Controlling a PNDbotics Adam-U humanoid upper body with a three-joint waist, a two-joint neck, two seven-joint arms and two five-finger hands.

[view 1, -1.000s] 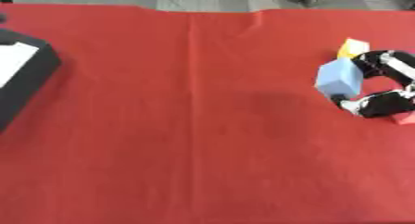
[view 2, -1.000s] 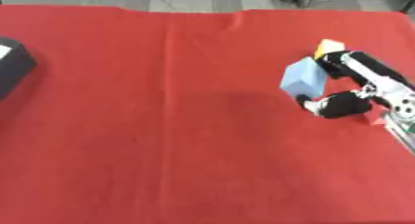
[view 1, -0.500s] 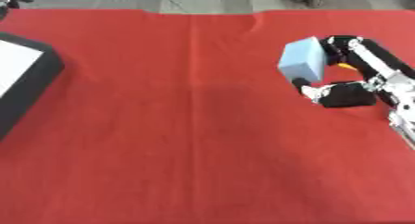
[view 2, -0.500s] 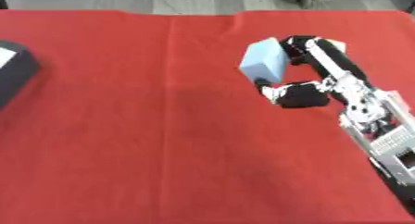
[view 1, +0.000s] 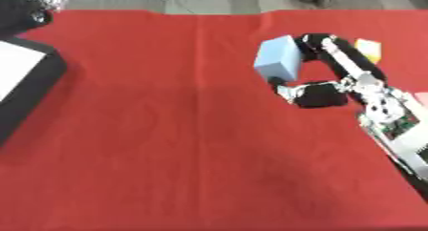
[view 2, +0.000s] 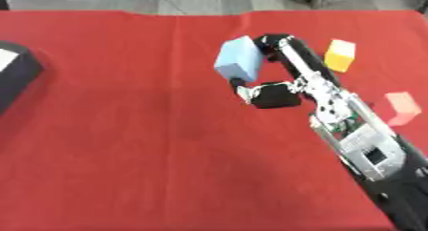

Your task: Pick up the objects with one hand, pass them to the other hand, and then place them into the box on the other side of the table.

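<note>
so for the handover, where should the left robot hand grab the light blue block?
Probably the block's bare left face and upper edge, coming in from the left. The right robot hand covers its right side, fingers behind the top and thumb below, so only the left half is free.

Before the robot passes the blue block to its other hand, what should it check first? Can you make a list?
1. Blue block held by the right hand: ok, fingers and thumb pinch it.
2. Block off the red cloth: cannot tell for sure; it looks lifted.
3. Left hand ready to receive: not ok, it is still far from the block.
4. Box at the left edge waiting: ok, only partly in view.
5. Yellow block and pink block out of the way: ok, both lie to the right of the arm.
</note>
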